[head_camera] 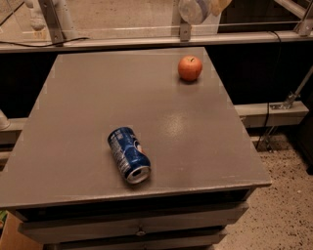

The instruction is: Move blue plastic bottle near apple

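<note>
The blue plastic bottle (192,10), translucent and whitish, hangs in the air at the top edge of the camera view, above and behind the table's far right part. My gripper (209,6) shows only as a pale piece at the top edge, right against the bottle, and is shut on it. The red-orange apple (190,68) stands on the grey table (73,97) near its far right corner, below the bottle in the picture and apart from it.
A dark blue soda can (128,154) lies on its side near the table's front middle, open end toward the front. A metal rail with posts (185,30) runs behind the table. Cables and speckled floor (288,195) are on the right.
</note>
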`<state>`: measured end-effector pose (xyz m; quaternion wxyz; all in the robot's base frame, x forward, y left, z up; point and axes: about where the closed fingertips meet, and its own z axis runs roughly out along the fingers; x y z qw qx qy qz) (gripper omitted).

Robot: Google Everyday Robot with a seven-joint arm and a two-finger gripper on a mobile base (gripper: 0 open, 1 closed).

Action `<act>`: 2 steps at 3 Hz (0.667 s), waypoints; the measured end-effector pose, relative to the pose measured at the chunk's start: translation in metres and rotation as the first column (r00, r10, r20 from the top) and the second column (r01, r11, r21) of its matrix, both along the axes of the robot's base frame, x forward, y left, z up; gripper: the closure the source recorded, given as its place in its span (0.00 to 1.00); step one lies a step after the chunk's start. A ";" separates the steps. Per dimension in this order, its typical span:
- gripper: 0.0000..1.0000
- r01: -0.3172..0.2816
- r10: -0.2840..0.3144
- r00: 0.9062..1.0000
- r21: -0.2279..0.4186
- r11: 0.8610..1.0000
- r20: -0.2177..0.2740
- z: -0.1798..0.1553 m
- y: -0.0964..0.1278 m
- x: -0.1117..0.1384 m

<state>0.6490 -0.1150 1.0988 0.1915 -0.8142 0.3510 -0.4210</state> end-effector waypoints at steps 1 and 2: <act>1.00 -0.005 0.005 1.000 0.001 1.000 -0.005 -0.001 0.001 -0.001; 1.00 0.014 -0.015 0.999 -0.009 1.000 -0.044 -0.007 -0.025 0.006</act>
